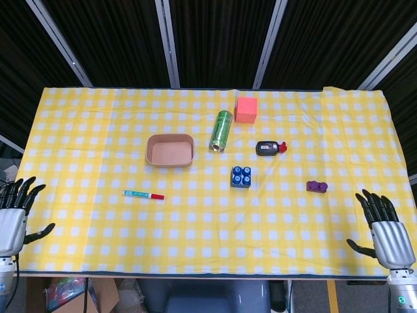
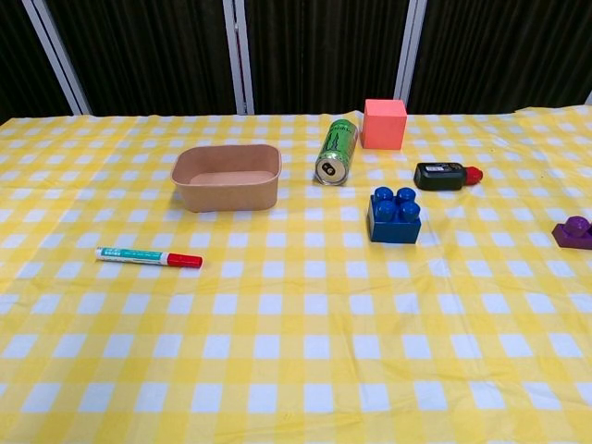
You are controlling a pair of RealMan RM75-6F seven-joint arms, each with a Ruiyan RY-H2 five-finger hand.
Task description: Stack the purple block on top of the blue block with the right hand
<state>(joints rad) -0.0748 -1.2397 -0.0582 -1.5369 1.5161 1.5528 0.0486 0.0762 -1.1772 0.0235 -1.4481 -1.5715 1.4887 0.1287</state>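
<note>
The blue block (image 1: 241, 177) (image 2: 393, 215) stands studs up near the middle of the yellow checked table. The small purple block (image 1: 316, 187) (image 2: 574, 233) lies to its right, apart from it. My right hand (image 1: 386, 232) hovers at the table's front right corner, fingers spread and holding nothing, well short of the purple block. At the front left corner my left hand (image 1: 14, 214) is also spread and holds nothing. Neither hand shows in the chest view.
A brown oval tray (image 1: 170, 150) sits left of centre, a green can (image 1: 221, 130) lies on its side, an orange-pink cube (image 1: 245, 109) stands behind it. A black bottle with red cap (image 1: 270, 148) lies behind the blue block. A marker (image 1: 143, 194) lies front left.
</note>
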